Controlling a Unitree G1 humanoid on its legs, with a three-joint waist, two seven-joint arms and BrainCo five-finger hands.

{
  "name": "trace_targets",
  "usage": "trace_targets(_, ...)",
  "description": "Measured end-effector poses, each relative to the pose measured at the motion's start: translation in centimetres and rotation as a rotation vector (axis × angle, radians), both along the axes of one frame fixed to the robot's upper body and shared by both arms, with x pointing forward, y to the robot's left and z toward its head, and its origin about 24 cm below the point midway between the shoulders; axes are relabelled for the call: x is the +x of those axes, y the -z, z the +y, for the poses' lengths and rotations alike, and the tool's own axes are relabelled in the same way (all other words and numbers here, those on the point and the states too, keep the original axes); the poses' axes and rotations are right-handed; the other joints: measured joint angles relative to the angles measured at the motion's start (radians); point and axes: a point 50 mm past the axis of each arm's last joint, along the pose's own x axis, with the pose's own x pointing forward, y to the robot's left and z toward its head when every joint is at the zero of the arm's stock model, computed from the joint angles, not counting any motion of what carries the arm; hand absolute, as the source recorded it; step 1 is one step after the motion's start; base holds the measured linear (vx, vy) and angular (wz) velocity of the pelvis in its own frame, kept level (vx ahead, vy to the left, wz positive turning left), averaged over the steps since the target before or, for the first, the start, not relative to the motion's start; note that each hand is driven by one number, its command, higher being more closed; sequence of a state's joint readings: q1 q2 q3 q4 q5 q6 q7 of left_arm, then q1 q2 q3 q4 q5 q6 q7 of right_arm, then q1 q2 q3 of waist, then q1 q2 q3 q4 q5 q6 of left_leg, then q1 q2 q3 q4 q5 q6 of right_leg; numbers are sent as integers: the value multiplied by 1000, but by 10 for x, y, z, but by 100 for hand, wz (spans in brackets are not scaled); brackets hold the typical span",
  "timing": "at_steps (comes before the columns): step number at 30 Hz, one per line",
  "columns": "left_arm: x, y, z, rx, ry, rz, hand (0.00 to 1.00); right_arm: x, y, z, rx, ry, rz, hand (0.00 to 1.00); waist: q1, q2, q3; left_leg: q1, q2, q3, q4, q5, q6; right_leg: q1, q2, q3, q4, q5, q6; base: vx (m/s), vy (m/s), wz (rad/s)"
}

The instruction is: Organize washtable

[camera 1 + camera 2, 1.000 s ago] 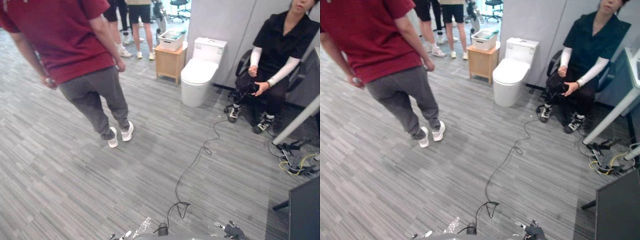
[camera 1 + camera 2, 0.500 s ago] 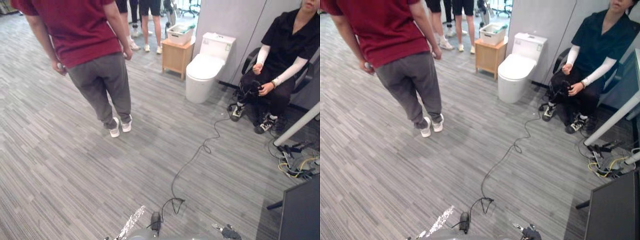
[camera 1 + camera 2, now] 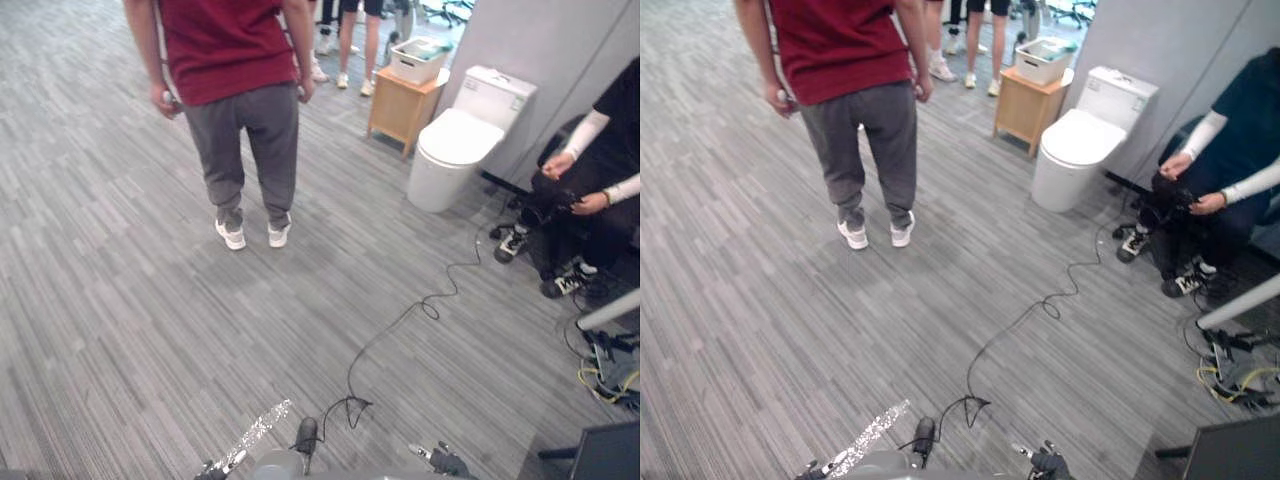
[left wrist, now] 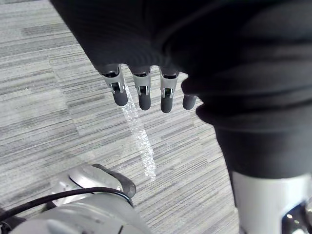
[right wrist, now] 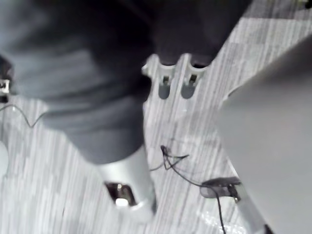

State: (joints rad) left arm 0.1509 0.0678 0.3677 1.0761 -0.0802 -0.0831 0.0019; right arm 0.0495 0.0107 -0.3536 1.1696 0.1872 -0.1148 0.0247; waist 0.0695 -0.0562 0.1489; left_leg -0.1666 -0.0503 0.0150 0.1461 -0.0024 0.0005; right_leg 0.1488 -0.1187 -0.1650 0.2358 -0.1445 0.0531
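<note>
My left hand (image 4: 145, 97) hangs with fingers straight, empty; my right hand (image 5: 165, 87), blurred, looks relaxed and empty. A white bin (image 3: 418, 62) sits on a wooden stand (image 3: 398, 108) beside the toilet (image 3: 455, 148), its contents hard to make out.

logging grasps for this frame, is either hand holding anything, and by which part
Nothing is held. The left hand hangs with relaxed fingers over the floor, and the right hand has nothing in its fingers either.
</note>
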Motion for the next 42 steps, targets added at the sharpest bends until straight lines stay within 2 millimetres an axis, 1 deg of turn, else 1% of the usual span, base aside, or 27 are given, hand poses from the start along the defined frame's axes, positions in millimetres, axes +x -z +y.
trace_targets(1, 2, 0, -3, -8, -27, -18, 0, 0, -1, -6, -19, 5, -8, 0, -2, 24, 5, -34, 46, 83, 78, -69, -7, -1, 6, -25, 18, 11, -15, -124, 49, 54)
trace_targets(2, 2, 0, -4, -10, -42, -22, 0, -2, -1, -7, -22, 6, -6, 0, -1, 23, 3, -33, 66, 130, 84, -86, 6, 0, 3, -26, 25, 13, -18, -83, 29, 39)
trace_targets(3, 1, -1, -1, -6, -52, -26, 0, -3, -1, -2, -9, 9, -6, 0, 1, -9, -9, -30, 86, 218, 92, -98, 18, -6, -33, -24, 22, 16, -21, -6, 31, 24)
trace_targets(4, 1, -2, 4, 3, -61, -27, 0, -3, -1, -2, -9, 21, -11, 0, 0, -17, -10, -58, 114, 286, 193, -112, 64, -16, -56, -27, 20, 10, -12, 58, 84, 5)
trace_targets(5, -4, 0, 2, -7, -84, -13, 0, -1, -2, -7, -14, 56, -21, 0, 1, -6, -10, -111, 173, 317, 397, -145, 103, -14, -74, -35, 22, -6, 10, 105, 140, -32)
trace_targets(6, -15, 3, -6, -33, -90, 26, 0, -1, -3, -16, -35, 83, -26, 0, 1, 46, -25, -108, 245, 293, 427, -189, 51, -21, -59, -41, 24, -16, 28, 92, 147, -40)
trace_targets(7, -21, 5, -13, -51, -87, 45, 0, 0, -5, -24, -54, 89, -32, 0, -4, 72, -39, -101, 223, 269, 383, -235, 23, -32, -56, -38, 26, -28, 47, 16, 212, -8)
trace_targets(8, -15, 3, -2, -18, -54, 43, 0, -6, -2, -22, -37, 110, -3, 0, -13, 26, -49, -76, 116, 259, 252, -179, 9, -45, -109, -15, -2, -55, 54, -14, 165, 44)
trace_targets(9, -9, 2, 2, -5, -32, 33, 0, -13, 0, -21, -31, 121, 19, 0, -37, 0, -58, -43, 78, 268, 164, -171, 3, -37, -122, -9, -38, -59, 44, 18, 121, 91)
trace_targets(10, -5, 0, 10, 21, -1, 31, 0, -17, 2, -15, -11, 134, 37, 0, -55, -31, -74, -36, 68, 319, 162, -175, 6, -32, -118, -32, -118, -45, 11, 71, -73, 83)
trace_targets(11, -4, 0, 8, 16, 8, 36, 0, -17, 1, -22, -28, 146, 33, 0, -63, 10, -66, -34, 94, 301, 177, -149, 37, -18, -96, -30, -131, -20, 42, 77, -58, 76)
trace_targets(12, -1, 1, 4, 4, 13, 38, 0, -17, 1, -23, -29, 150, 34, 0, -64, 15, -65, -32, 74, 278, 157, -145, 32, -12, -107, -28, -131, -6, 52, 50, 101, 40)
trace_targets(13, 2, 2, -2, -8, 37, 29, 0, -26, 2, -24, -24, 160, 62, 0, -58, 28, -67, 15, 51, 280, 68, -111, 38, -18, -116, -27, -125, 40, 31, 43, 262, 25)
trace_targets(14, -2, 3, -6, -16, 45, 38, 0, -27, 2, -27, -28, 173, 60, 0, -54, 46, -77, 58, 42, 279, -19, -71, 40, -25, -112, -27, -120, 83, 21, 34, 269, 4)
trace_targets(16, -12, 5, -7, -20, 58, 67, 0, -25, 2, -24, -25, 157, 60, 0, -56, 57, -97, 90, 27, 277, -120, -33, 38, -33, -109, -26, -118, 102, 29, 26, 158, -2)
trace_targets(17, -13, 4, -6, -15, 78, 72, 0, -25, 3, -21, -18, 153, 61, 0, -55, 36, -104, 115, 15, 276, -172, -22, 32, -34, -110, -26, -118, 102, 29, 28, 110, 0)
trace_targets(20, -16, 4, -3, -6, 85, 81, 0, -27, 3, -18, -12, 145, 66, 0, -56, 27, -108, 142, 9, 261, -248, 25, 21, -34, -96, -32, -127, 101, 33, 28, 19, 5)
trace_targets(24, -15, 4, -3, -2, 115, 86, 0, -28, 3, -20, -21, 127, 70, 0, -56, 20, -112, 128, 5, 239, -248, 42, 15, -32, -97, -76, -134, 81, 59, 18, -68, 10)
trace_targets(26, -15, 4, -3, -3, 117, 84, 0, -26, 2, -24, -31, 125, 65, 0, -55, 17, -112, 121, -5, 226, -249, 56, 21, -32, -106, -97, -136, 43, 58, 39, -116, 18)
trace_targets(32, -14, 4, -2, -1, 118, 82, 0, -23, 0, -33, -51, 136, 58, 0, -53, 12, -106, 114, -45, 182, -249, 56, 21, -6, -130, -170, -153, -17, 45, 1, -53, 28)
trace_targets(35, -13, 3, 1, 6, 121, 76, 0, -25, 0, -37, -56, 167, 58, 0, -52, -5, -103, 125, -71, 173, -248, 47, 34, 23, -159, -214, -149, -33, 16, 63, 30, 38)
trace_targets(36, -11, 3, 0, 7, 127, 73, 0, -28, 0, -39, -59, 181, 65, 0, -55, -4, -92, 138, -79, 150, -248, 43, 45, 35, -161, -218, -97, -33, 2, 105, 35, 45)
trace_targets(37, -11, 3, -3, 2, 138, 73, 0, -27, -1, -44, -72, 180, 60, 0, -59, 12, -77, 164, -71, 122, -248, 52, 59, 15, -164, -216, 18, -18, -43, 142, 102, 53)
trace_targets(39, -10, 3, -4, 4, 169, 72, 0, -30, 0, -43, -66, 182, 72, 0, -55, 20, -68, 204, -53, 101, -244, 47, 66, -52, -179, -198, 205, 24, -105, 140, 134, 40)
trace_targets(40, -6, 3, -5, 5, 182, 61, 0, -30, 0, -40, -59, 182, 70, 0, -53, 34, -49, 231, -48, 86, -240, 48, 93, -123, -205, -159, 387, 64, -124, 155, 102, 33)
trace_targets(41, -2, 2, -2, 17, 207, 59, 0, -24, 1, -34, -43, 179, 57, 0, -55, 18, -33, 252, -50, 72, -240, 47, 120, -198, -212, -113, 549, 43, -86, 151, 79, 32)
trace_targets(42, -2, 2, -1, 20, 208, 58, 0, -21, 1, -32, -37, 177, 51, 0, -55, 11, -27, 259, -50, 65, -240, 45, 124, -235, -206, -92, 607, 28, -62, 101, 58, 29)
